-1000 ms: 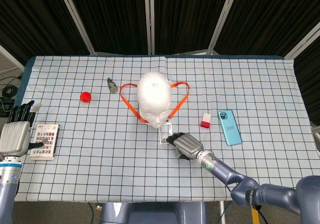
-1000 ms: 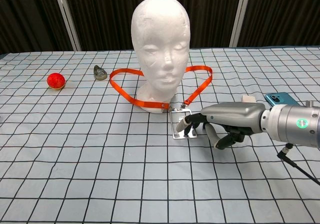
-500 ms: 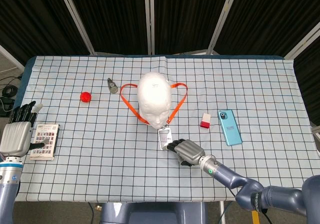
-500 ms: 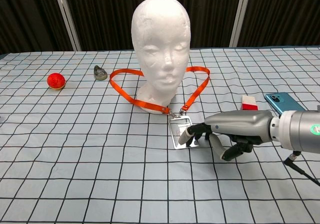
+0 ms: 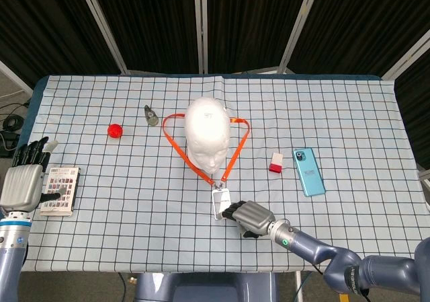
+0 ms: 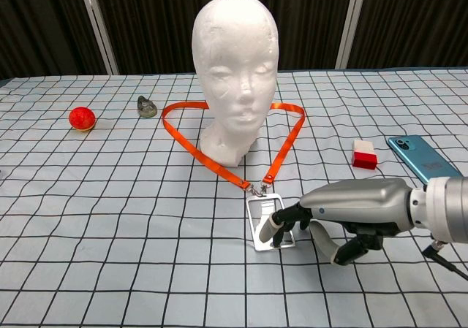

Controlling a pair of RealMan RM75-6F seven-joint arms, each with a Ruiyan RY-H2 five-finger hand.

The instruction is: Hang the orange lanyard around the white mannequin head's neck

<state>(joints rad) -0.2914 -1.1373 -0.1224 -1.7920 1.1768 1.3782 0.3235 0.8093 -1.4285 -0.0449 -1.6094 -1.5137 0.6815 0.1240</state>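
Note:
The white mannequin head (image 5: 206, 132) (image 6: 235, 65) stands upright mid-table, facing the front edge. The orange lanyard (image 5: 185, 155) (image 6: 190, 147) lies flat on the cloth, looped around the head's base and pulled into a V toward the front. Its clear badge holder (image 5: 220, 204) (image 6: 268, 223) lies at the V's tip. My right hand (image 5: 247, 217) (image 6: 349, 212) rests on the table with its fingertips (image 6: 275, 224) on the badge holder. My left hand (image 5: 23, 181) hovers with fingers spread at the table's left edge, holding nothing.
A red ball (image 5: 115, 130) (image 6: 81, 117) and a small grey object (image 5: 151, 116) (image 6: 146, 107) lie left of the head. A red-and-white block (image 5: 276, 162) (image 6: 363, 154) and a blue phone (image 5: 308, 171) (image 6: 422, 158) lie right. A card booklet (image 5: 60, 190) sits by my left hand.
My right hand has drawn the badge holder toward the table's front edge, and the lanyard loop has tightened from a wide curve into a V around the head's base. The left hand stayed put.

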